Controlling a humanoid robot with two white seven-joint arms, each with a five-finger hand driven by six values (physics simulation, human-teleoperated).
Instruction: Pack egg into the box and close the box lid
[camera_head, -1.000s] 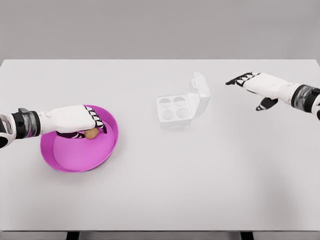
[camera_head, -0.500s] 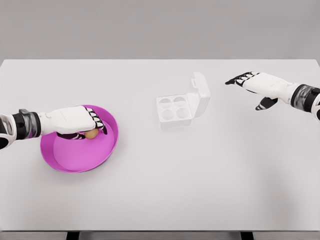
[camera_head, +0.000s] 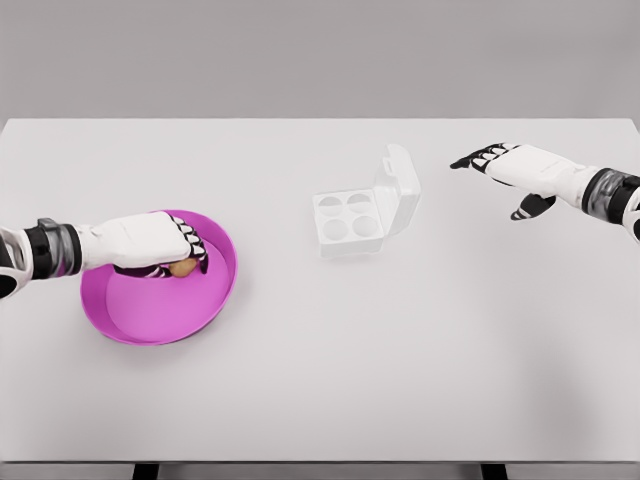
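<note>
Slipping is the main risk: the small tan egg (camera_head: 181, 267) sits half hidden under the curled fingers (camera_head: 193, 245) of the left hand (camera_head: 150, 243), inside the shallow round magenta plastic bowl (camera_head: 150, 315) near the white table's (camera_head: 320, 400) left edge, and a loose or off-centre pinch could let it roll back or drop on the way across. The fingers are bent down around the egg and appear to touch it; whether the grasp is firm I cannot tell. Farther back, at mid-table, the white four-cup egg box (camera_head: 348, 220) stands empty with its hinged lid (camera_head: 398, 185) raised. Beyond it, by the far right edge, the right hand (camera_head: 515, 170) hovers with fingers spread, holding nothing.
</note>
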